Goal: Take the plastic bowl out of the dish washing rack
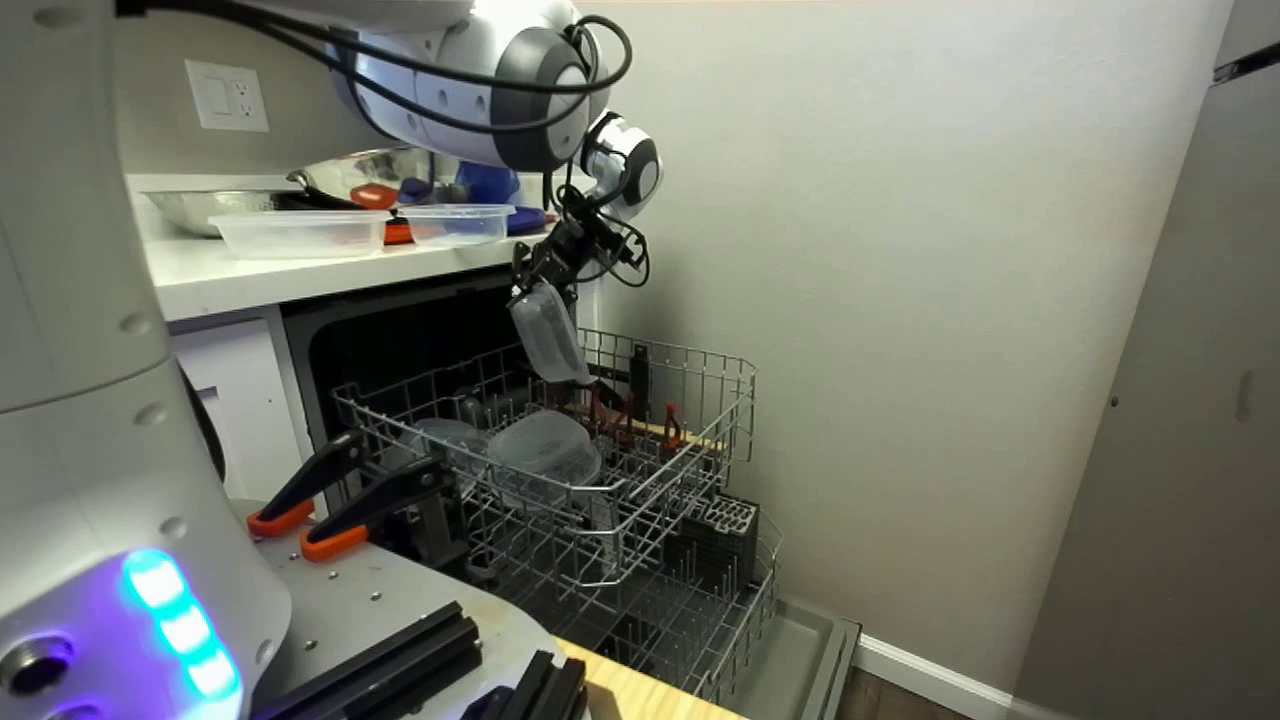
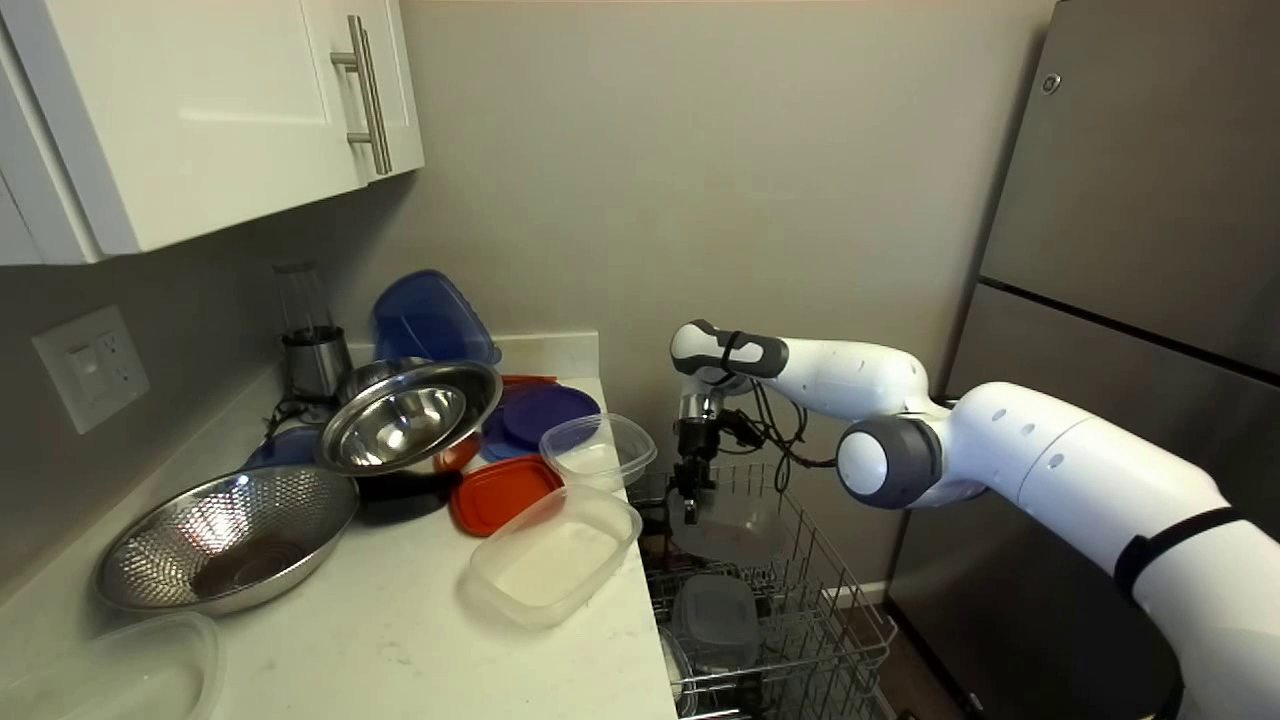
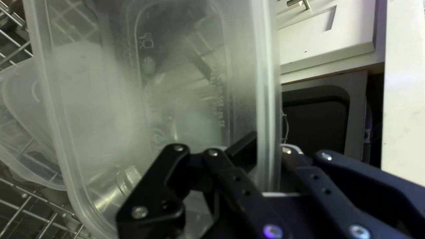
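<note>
The gripper (image 3: 268,151) is pinched on 1 side wall of the plastic bowl (image 1: 550,337); its long way prob. runs along that wall. Bowl hangs tipped below, over the rack (image 1: 728,395), on the side away from the counter (image 2: 400,650). Can't tell if its low end clears the wires, so up 1st, then across.

Plastic bowl (image 3: 159,99) is looking smooth, semi-transl.; gripper (image 3: 268,157) is showing matt blk w/ shiny screws (image 3: 139,211). Dish rack (image 1: 600,488) is showing glinting metal wire. In an exterior view, perf. metal colander (image 2: 230,540) @ 8 o'clock is gleaming; fridge (image 2: 1130,270) @ 3 o'clock is looking dull-metallic.
</note>
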You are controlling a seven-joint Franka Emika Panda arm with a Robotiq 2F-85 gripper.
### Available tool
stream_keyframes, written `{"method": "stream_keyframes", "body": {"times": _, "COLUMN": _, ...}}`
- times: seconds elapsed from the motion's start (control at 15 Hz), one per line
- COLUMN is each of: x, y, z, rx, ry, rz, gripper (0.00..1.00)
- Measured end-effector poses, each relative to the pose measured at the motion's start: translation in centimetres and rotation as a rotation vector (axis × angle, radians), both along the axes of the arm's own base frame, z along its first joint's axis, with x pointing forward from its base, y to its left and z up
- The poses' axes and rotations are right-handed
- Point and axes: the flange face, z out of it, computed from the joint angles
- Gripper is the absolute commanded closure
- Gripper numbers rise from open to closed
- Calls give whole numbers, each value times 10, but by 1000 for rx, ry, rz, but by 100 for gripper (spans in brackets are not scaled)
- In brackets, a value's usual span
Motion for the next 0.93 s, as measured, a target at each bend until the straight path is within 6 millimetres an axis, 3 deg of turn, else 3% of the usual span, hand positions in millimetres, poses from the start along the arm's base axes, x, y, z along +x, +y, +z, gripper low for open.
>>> {"method": "stream_keyframes", "body": {"times": 0.53, "x": -50, "y": 94, "z": 12, "rx": -317, "ry": 23, "rz": 231, "gripper": 99}}
{"method": "stream_keyframes", "body": {"times": 0.93, "x": -51, "y": 112, "z": 35, "rx": -586, "ry": -102, "rz": 244, "gripper": 99}}
